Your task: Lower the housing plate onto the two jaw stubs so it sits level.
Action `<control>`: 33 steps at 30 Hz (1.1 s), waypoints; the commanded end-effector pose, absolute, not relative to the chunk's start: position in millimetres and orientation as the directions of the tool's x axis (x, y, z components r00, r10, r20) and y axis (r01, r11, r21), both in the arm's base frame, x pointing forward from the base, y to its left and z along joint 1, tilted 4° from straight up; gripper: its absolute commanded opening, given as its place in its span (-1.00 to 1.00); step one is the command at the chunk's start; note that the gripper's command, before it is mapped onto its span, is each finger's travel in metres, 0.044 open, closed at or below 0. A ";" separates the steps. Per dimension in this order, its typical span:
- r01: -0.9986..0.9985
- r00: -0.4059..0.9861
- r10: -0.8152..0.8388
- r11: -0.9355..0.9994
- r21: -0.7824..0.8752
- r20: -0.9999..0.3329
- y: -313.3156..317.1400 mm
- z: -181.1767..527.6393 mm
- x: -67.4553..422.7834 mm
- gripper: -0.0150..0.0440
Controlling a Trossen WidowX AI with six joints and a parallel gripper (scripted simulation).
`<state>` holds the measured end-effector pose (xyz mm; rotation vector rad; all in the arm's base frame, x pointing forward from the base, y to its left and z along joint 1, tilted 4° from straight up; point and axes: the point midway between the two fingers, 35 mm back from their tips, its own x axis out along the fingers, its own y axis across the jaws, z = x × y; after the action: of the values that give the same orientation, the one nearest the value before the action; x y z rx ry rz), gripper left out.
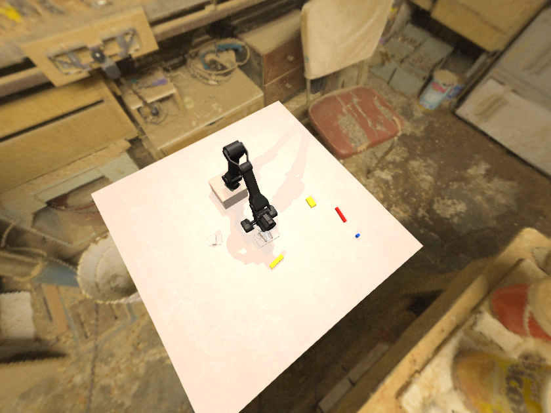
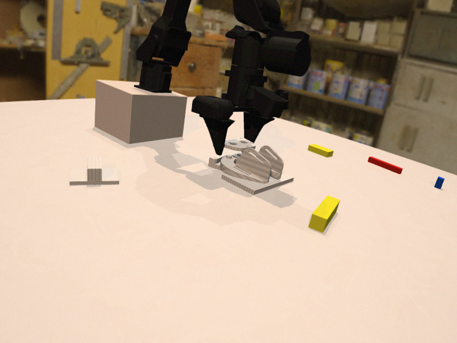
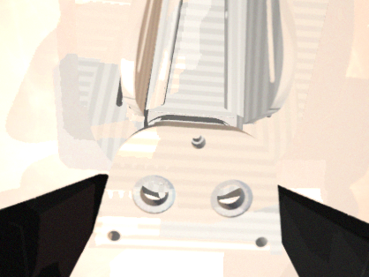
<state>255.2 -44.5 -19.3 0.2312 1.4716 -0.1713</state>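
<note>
My gripper is shut on the grey housing plate, one finger at each side edge. The plate looks about level and hangs a little above the rear of the gripper model; a gap shows in the exterior view. Two slotted jaws stand side by side on the model's flat base. In the wrist view, dark and bright crescents show through the plate's two ringed holes. The jaw stubs are mostly hidden beneath the plate.
A small grey stand is left of the model. Yellow blocks lie in front and to the right. A red bar and blue block lie farther right.
</note>
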 end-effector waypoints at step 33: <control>0.261 0.083 0.023 0.964 0.044 -0.996 -44.4 -30.8 252.5 0.70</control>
<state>252.7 -43.6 -29.8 0.2321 1.4813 -0.1711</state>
